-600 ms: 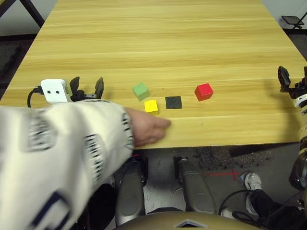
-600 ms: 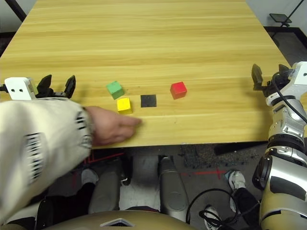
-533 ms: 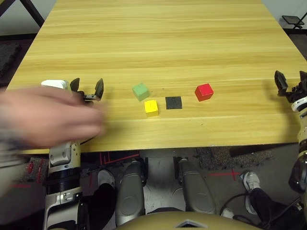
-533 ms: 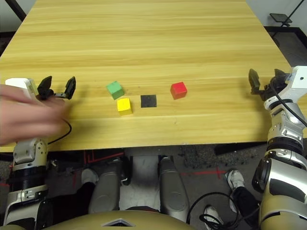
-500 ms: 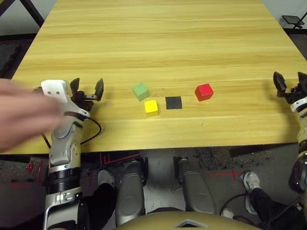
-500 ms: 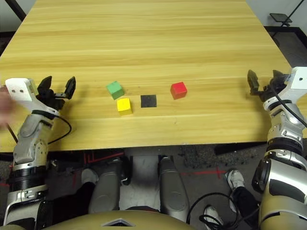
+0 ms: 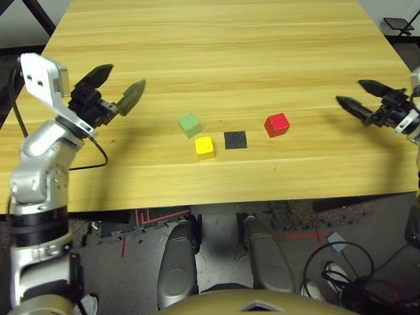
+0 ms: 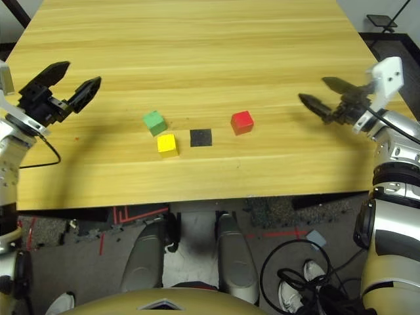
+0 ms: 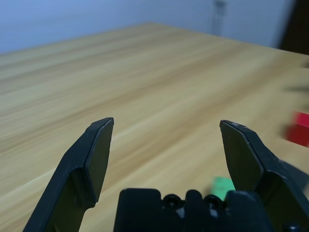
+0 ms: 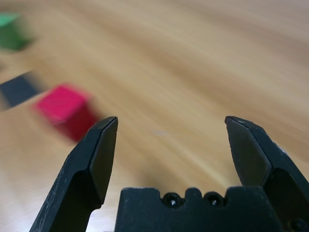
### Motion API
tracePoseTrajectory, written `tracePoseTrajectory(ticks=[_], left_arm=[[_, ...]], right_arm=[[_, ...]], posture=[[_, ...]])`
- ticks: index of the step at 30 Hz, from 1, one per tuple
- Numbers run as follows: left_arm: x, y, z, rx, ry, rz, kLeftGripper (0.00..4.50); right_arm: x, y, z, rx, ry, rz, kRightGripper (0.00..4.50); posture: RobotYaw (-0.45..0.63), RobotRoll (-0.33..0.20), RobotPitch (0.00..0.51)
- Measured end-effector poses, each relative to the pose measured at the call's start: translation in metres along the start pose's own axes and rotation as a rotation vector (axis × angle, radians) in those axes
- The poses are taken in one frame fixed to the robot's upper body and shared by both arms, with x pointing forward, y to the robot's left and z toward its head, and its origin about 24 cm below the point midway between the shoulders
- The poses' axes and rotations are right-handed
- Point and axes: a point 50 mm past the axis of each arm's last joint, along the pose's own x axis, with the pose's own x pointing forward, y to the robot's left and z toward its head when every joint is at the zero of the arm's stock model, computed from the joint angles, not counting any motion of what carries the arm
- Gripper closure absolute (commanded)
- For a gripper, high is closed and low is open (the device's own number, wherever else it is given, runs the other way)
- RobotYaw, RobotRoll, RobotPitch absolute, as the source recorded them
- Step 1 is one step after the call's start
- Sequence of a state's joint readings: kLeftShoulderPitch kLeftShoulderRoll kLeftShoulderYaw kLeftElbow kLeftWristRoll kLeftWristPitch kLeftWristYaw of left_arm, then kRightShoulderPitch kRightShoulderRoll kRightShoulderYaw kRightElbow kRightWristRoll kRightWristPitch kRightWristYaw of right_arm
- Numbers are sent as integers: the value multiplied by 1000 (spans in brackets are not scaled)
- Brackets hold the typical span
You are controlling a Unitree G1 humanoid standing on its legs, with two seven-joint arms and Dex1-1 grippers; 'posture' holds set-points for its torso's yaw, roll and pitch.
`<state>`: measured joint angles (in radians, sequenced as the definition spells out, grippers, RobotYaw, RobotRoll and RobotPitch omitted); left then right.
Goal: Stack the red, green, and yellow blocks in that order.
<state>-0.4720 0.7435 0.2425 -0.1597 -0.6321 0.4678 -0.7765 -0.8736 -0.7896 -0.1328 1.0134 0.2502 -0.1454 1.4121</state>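
I see a wooden table [image 7: 262,46]. My left gripper [image 7: 118,88] and right gripper [image 8: 315,94] hover at its sides, fingers spread, empty. Near the front edge sit the red block [image 7: 277,125], a flat black patch [image 7: 235,140], the green block [image 7: 189,125] and the yellow block [image 7: 205,147], all separate.

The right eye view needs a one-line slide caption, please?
Both open grippers, left and right, hover above the wooden table; red cube, green cube, yellow cube lie unstacked.
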Motion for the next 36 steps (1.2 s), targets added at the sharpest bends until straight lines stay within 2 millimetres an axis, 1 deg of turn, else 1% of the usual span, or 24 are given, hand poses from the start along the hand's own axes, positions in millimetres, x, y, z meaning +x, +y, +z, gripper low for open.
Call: tracePoseTrajectory(ticks=[2, 3, 5, 8, 12, 14, 16, 20, 25, 27, 28, 29, 33, 34, 36], left_arm=[[8, -11, -3, -11, 54, -129, 21], [11, -15, -6, -18, 75, -171, 21], [15, -22, -12, -26, 109, -241, 21], [20, -32, -19, -26, 149, -310, 21], [22, -37, -20, -8, 164, -337, 21], [23, -38, -21, -5, 171, -339, 21], [25, -43, -24, -4, 193, -363, 21], [18, -51, -30, -13, 270, -415, 21], [16, -56, -29, -12, 289, -448, 21], [16, -57, -29, -13, 292, -450, 0], [16, -57, -28, -12, 293, -452, 0], [16, -58, -28, -11, 293, -453, 0], [16, -58, -28, -13, 298, -455, 0], [16, -58, -28, -15, 300, -454, 0], [16, -59, -28, -15, 303, -455, 0]], right_arm=[[13, 4, 7, -45, 45, 144, 0], [18, 5, 9, -66, 62, 188, 0], [25, 8, 10, -108, 120, 269, 0], [45, 12, 14, -187, 198, 366, 0], [57, 13, 24, -273, 254, 421, 0], [67, 14, 30, -298, 250, 445, 0], [77, 17, 35, -323, 252, 474, 0], [81, 19, 32, -334, 286, 501, 0], [89, 24, 29, -336, 307, 536, 0], [91, 26, 27, -332, 311, 546, 375], [92, 26, 26, -331, 313, 549, 692], [92, 27, 26, -332, 313, 550, 907], [94, 28, 25, -352, 339, 570, 2382], [95, 28, 26, -360, 339, 572, 2471], [95, 28, 28, -367, 347, 573, 2467]], posture=[[137, -60, 201], [149, -63, 200], [169, -66, 203], [197, -67, 202], [231, -70, 203], [251, -71, 205], [270, -72, 206], [293, -74, 210], [308, -68, 217], [310, -67, 217], [314, -65, 217], [321, -60, 218], [329, -57, 220], [332, -57, 220], [332, -57, 220]])
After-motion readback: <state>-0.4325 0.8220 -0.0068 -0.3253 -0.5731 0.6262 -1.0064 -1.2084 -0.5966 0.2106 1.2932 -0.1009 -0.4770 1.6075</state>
